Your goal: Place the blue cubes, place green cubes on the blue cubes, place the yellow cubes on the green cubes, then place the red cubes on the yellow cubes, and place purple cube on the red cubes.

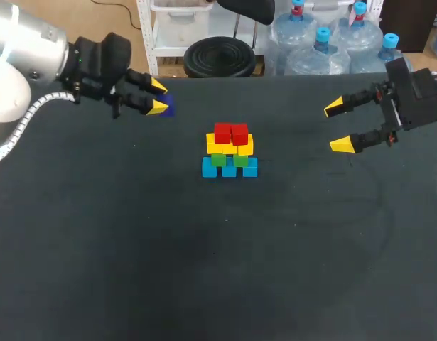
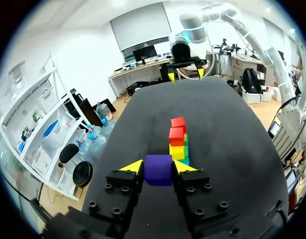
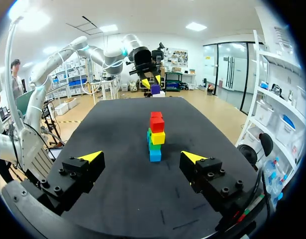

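On the tabletop (image 1: 133, 270) sits the cube stack (image 1: 229, 150), reds on top; left gripper (image 1: 159, 97) pinches the purple cube (image 2: 158, 169), right gripper (image 1: 337, 126) hangs wide open

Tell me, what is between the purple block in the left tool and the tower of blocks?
Nothing, just bare black table. The head view shows an empty stretch from the purple block in the left tool to the tower.
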